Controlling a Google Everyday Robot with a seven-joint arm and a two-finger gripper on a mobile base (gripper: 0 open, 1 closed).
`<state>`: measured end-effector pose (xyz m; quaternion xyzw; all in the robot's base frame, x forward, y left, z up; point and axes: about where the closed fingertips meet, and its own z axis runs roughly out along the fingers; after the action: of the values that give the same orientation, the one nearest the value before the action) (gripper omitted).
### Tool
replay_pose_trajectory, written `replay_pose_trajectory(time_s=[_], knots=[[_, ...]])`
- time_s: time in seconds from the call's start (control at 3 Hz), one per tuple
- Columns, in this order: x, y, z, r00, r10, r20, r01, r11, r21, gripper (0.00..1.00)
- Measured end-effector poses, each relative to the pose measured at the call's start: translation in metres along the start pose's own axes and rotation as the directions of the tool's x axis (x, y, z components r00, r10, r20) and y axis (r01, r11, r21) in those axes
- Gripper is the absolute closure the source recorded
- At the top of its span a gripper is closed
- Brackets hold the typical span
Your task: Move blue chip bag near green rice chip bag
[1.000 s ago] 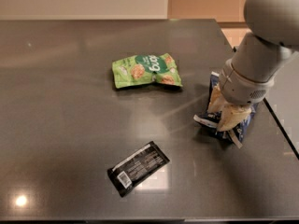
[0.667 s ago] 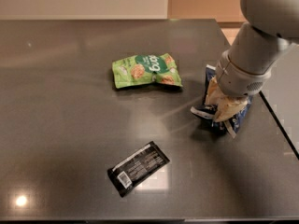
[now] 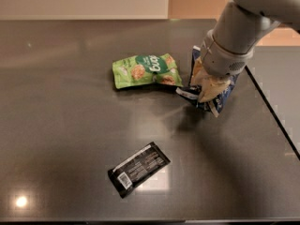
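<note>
Nearing the finish, judging by the layout. Holding the blue bag (image 3: 226, 96) clamped in the claw (image 3: 202, 93), with the bag sticking out on both sides of the claw. Possibly lifting it a little off the desk (image 3: 70, 125), or just resting it there; hard telling. Finding the green bag (image 3: 145, 71) just left of the claw, almost touching the blue bag. Leaving only the setting down and letting go. Ignoring the black packet (image 3: 138, 168), well apart toward the camera.
</note>
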<state>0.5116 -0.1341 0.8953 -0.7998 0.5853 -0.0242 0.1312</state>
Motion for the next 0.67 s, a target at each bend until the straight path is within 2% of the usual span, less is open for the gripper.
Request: replay_pose_trajectory(time_s=[0.33, 0.67], knots=[[-0.009, -0.022, 0.001, 0.999, 0.005, 0.044, -0.007, 0.9995, 0.031, 0.82], [-0.016, -0.034, 0.004, 0.995, 0.018, 0.095, -0.022, 0.9988, 0.043, 0.59]])
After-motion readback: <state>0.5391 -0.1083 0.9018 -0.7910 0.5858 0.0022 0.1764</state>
